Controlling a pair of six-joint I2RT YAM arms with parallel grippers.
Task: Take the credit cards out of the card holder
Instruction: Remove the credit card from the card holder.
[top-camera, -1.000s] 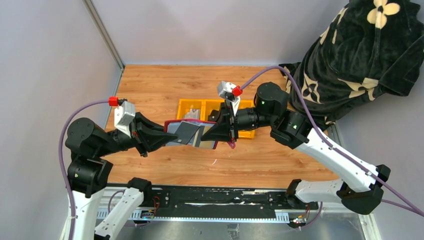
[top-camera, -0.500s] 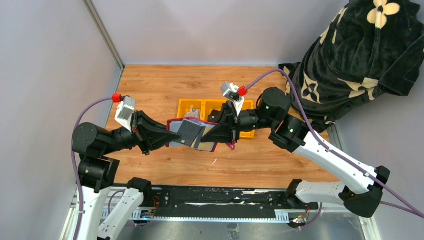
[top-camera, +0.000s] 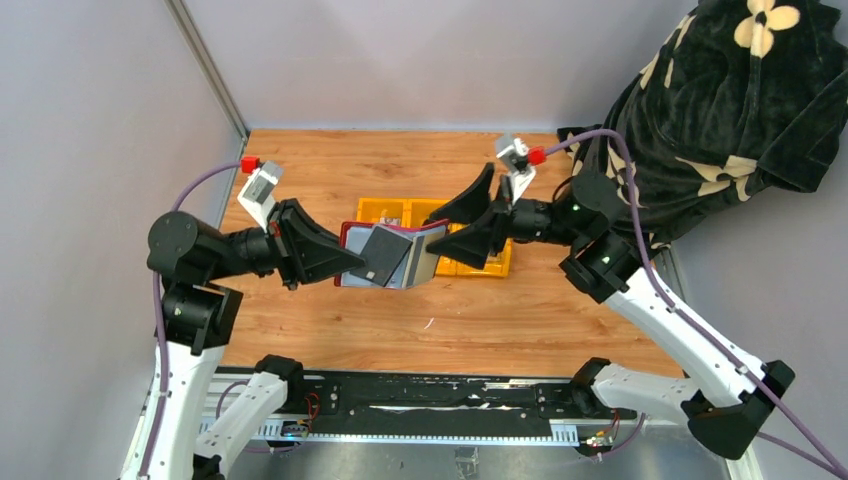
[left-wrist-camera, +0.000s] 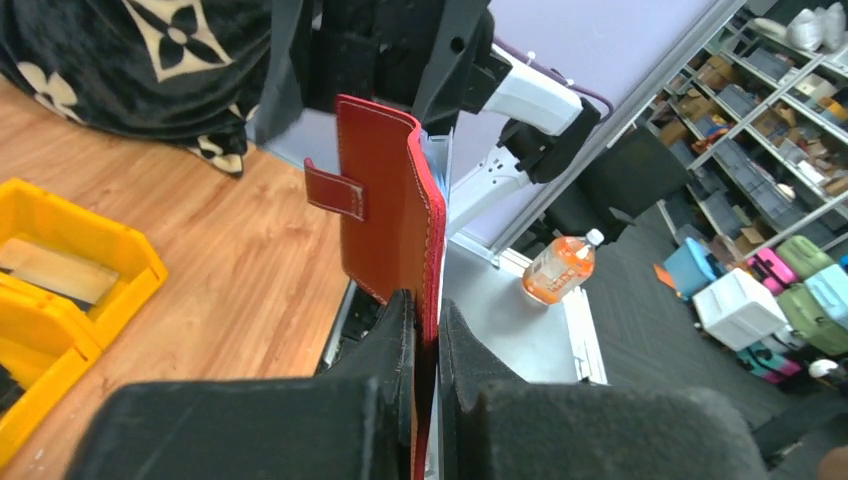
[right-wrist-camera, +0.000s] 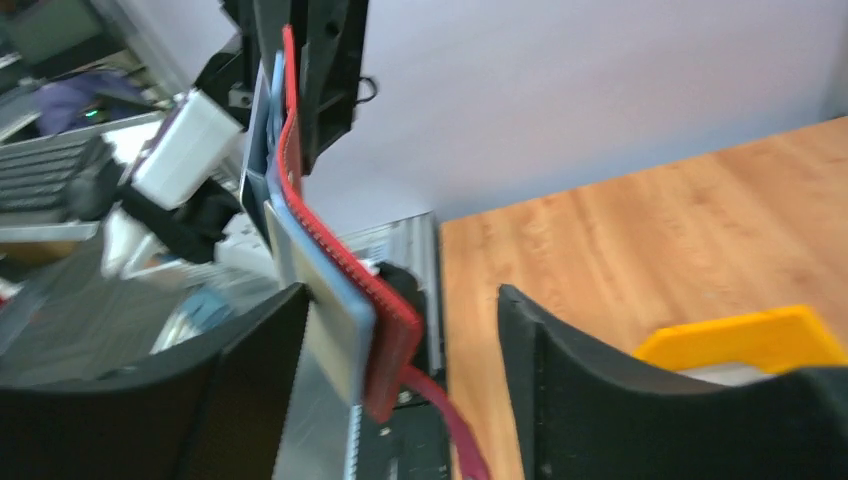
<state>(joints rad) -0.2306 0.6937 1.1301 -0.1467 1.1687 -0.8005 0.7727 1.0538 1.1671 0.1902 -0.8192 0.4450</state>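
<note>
Left fingers (top-camera: 320, 255), high above the counter (top-camera: 560, 320), are clenched on one edge of the card holder (top-camera: 352, 262). The left wrist view shows one pad pressed flat against the maroon cover (left-wrist-camera: 385, 200) and the other against its inner side, with the closure tab (left-wrist-camera: 335, 190) on its outer face. The card holder hangs clear of the counter, opened like a book. A dark grey card (top-camera: 380, 254) lies tilted on its inner face, partly out of its sleeve. Right fingers (top-camera: 468, 195) are spread wide apart at the holder's free edge, grasping nothing; whether they touch it cannot be told. Below stands the yellow tray (top-camera: 495, 268), with a tan card (left-wrist-camera: 50, 268) flat in one compartment. At the far right is a dark patterned cloth (top-camera: 720, 100).
</note>
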